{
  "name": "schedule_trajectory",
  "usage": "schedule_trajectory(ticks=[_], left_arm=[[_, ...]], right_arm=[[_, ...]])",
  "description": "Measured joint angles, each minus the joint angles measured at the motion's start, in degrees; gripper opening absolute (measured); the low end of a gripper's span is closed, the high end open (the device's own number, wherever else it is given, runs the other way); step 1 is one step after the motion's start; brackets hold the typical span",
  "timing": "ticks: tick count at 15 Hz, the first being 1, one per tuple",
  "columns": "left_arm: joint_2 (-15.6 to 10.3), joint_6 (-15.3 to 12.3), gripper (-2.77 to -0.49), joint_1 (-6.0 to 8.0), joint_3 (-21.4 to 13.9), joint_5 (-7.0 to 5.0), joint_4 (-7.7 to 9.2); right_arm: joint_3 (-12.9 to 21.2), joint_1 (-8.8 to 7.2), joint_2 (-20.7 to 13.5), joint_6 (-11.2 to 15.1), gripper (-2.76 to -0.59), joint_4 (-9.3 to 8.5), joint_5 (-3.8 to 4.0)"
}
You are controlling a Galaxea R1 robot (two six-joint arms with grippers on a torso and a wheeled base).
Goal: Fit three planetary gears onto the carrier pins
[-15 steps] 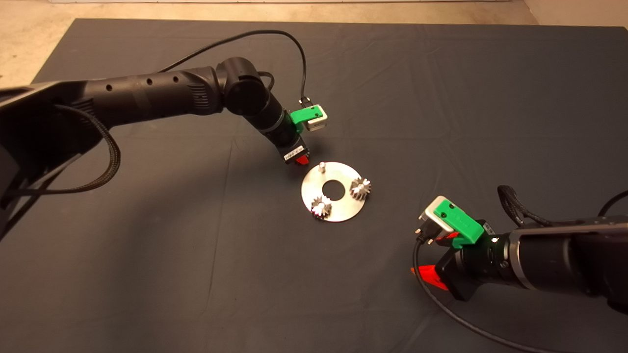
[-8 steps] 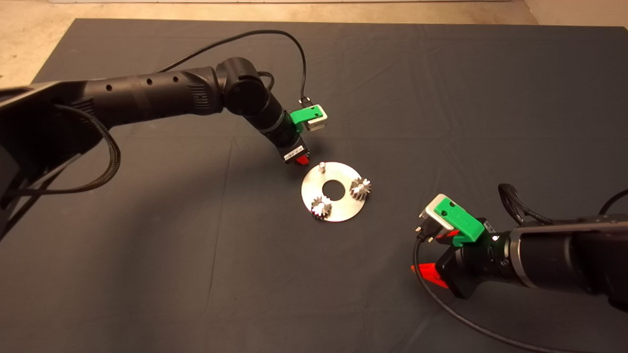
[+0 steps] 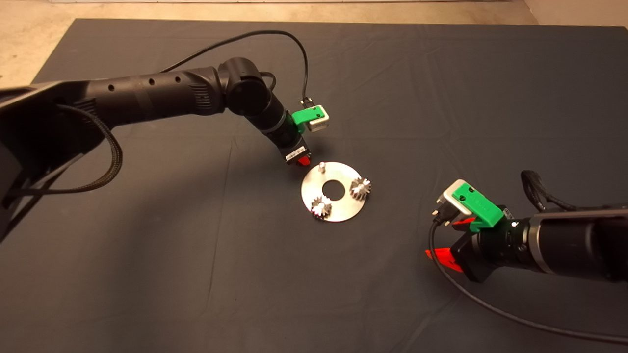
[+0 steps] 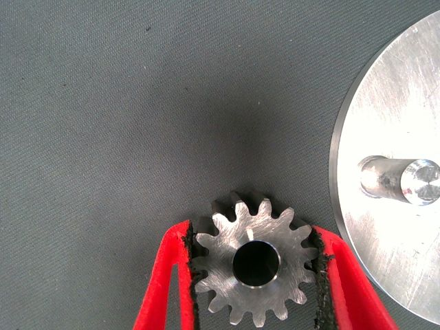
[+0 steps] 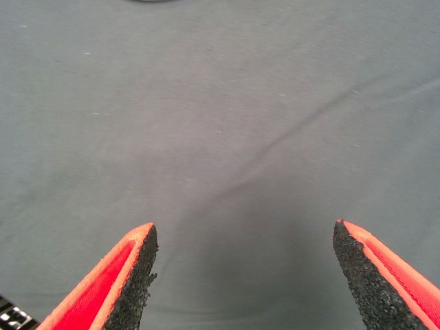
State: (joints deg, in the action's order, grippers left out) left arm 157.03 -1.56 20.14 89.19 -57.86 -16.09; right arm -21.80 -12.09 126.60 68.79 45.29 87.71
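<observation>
A flat silver disc [image 3: 338,206] lies mid-mat with three carrier pins. Two planetary gears sit on pins: one at the front [image 3: 321,206], one at the right [image 3: 360,188]. The far pin [image 3: 322,166] is bare; it shows large in the left wrist view [image 4: 402,183]. My left gripper [image 3: 302,161] hovers just left of that pin, at the disc's far edge. It is shut on a third gear [image 4: 255,265], held flat between its red fingers [image 4: 168,275] over the mat. My right gripper [image 3: 449,245] is open over bare mat at the lower right, its fingers [image 5: 127,278] wide apart.
The dark mat [image 3: 147,255] covers the table, with pale floor [image 3: 29,34] beyond its far edge. A black cable [image 3: 490,309] trails from the right arm across the near right mat. The left arm [image 3: 147,95] reaches in across the far left.
The right arm has drawn back to the right and slightly up, away from the disc. The left gripper has barely shifted and has just closed on its gear.
</observation>
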Motion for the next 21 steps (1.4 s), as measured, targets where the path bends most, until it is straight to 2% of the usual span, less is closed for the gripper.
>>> schedule_trajectory(ticks=[6, 9, 11, 12, 15, 19, 20, 21], left_arm=[[-0.4, 0.0, -2.63, 0.01, 0.0, -0.05, 0.0], [-0.4, 1.0, -2.64, 0.04, 0.0, -0.3, 0.0], [-0.3, 1.2, -2.65, 0.11, 0.0, -1.14, -0.02], [-0.2, 1.3, -2.65, 0.23, 0.0, -2.18, 0.0], [0.0, 1.5, -2.66, 0.83, 0.5, -3.95, 0.06], [-0.1, 2.1, -2.66, 1.5, 1.6, -4.96, 0.13], [0.0, 2.1, -2.66, 1.5, 1.6, -4.99, 1.02], [0.0, 2.1, -2.66, 1.68, 1.6, -5.22, 2.78]], right_arm=[[0.0, -0.48, -0.9, -1.0, -1.47, -0.11, 0.05], [0.0, -0.63, -0.9, -1.2, -1.47, -0.11, -0.01], [0.0, -0.63, -0.9, -1.2, -1.47, -0.11, 0.0], [0.0, -0.63, -0.9, -1.2, -1.47, -0.11, 0.02], [0.0, -0.63, -0.9, -1.3, -1.47, -0.12, 0.0], [0.0, -0.63, -0.9, -1.4, -1.47, -0.14, -0.04], [0.0, -0.63, -0.9, -1.4, -1.47, -0.13, -0.01], [0.0, -0.63, -0.9, -1.4, -1.47, -0.14, 0.0]])
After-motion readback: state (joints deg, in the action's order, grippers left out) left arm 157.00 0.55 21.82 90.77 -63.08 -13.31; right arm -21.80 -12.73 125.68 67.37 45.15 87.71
